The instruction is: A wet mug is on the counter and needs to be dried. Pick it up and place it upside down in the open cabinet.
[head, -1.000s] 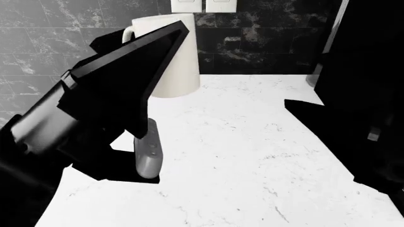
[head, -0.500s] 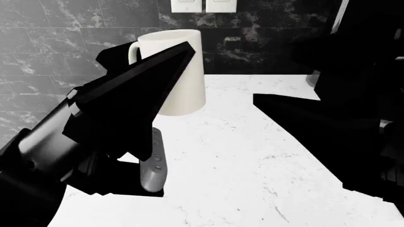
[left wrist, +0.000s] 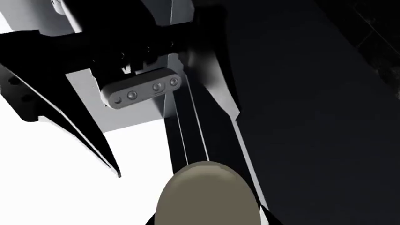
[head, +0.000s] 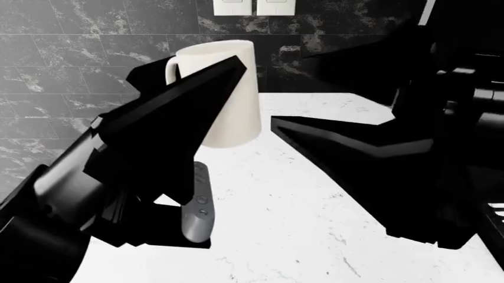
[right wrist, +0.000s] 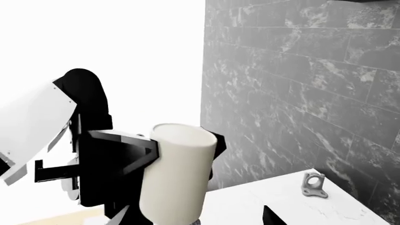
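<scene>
The cream-white mug [head: 228, 100] is roughly upright at the back of the white counter [head: 299, 194], its handle to the left. My left gripper [head: 193, 71] is shut on it, with one black finger [head: 181, 112] across its front. In the right wrist view the mug [right wrist: 178, 173] sits between the left gripper's black fingers. The left wrist view shows a dull rounded end of the mug [left wrist: 206, 197]. My right gripper [head: 287, 88] is open just right of the mug and not touching it. In its own wrist view the right gripper [right wrist: 195, 220] has its tips on either side of the mug's base.
A dark marbled tile wall [head: 79, 53] with two white outlets [head: 254, 6] stands behind the counter. A tiny grey metal trinket [right wrist: 314, 185] lies on the counter near the wall. A tall dark object [head: 473, 35] stands at the far right.
The mug has moved with my left gripper, nearer and a little to the right. My right gripper has come in from the right and now stands close beside the mug.
</scene>
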Controlling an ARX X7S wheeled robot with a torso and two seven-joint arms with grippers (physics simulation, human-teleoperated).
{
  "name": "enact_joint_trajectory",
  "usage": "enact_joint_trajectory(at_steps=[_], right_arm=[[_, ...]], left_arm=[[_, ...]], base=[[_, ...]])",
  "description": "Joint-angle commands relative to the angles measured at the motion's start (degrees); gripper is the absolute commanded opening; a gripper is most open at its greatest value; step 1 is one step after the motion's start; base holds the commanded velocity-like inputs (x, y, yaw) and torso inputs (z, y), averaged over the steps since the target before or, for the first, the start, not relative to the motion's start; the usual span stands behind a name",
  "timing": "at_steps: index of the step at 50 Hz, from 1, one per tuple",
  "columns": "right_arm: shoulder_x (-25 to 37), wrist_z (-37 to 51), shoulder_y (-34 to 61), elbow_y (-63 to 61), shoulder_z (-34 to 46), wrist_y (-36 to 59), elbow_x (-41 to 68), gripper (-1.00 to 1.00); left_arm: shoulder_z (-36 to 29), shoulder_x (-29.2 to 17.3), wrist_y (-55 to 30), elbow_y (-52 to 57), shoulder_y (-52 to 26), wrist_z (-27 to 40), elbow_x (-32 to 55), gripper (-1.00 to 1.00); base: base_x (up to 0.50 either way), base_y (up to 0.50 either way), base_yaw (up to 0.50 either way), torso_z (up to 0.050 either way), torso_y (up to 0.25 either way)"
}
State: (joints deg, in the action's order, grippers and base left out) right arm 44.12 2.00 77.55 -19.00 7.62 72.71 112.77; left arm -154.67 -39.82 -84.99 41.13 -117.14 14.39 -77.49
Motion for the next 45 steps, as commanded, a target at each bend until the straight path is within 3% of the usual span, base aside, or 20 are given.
enact_joint_trajectory(at_steps=[1, 21, 38, 45], right_arm=[[-1.9, -0.7, -0.2, -0.1, 1.0, -0.9, 0.4, 1.0], [-5.0, -4.7, -1.2, -0.2, 2.6, -0.2, -4.6, 1.0], [-7.7, -8.2, -3.6, -0.2, 3.6, -1.2, -9.3, 1.0], [-9.4, -9.5, -5.3, -1.3, 4.0, -2.0, -8.9, 1.0]], left_arm=[[2.1, -0.4, 1.1, -0.4, 1.3, -0.5, -1.1, -1.0], [5.5, -1.3, 3.6, -0.4, 2.7, 0.5, 0.4, -1.0], [6.5, -0.6, 3.3, 0.7, 5.5, -4.8, -7.6, -1.0], [7.7, -0.1, 4.2, 0.3, 6.0, -4.3, -6.8, -1.0]], base=[[0.0, 0.0, 0.0, 0.0, 0.0], [0.0, 0.0, 0.0, 0.0, 0.0], [0.0, 0.0, 0.0, 0.001, 0.001], [0.0, 0.0, 0.0, 0.0, 0.0]])
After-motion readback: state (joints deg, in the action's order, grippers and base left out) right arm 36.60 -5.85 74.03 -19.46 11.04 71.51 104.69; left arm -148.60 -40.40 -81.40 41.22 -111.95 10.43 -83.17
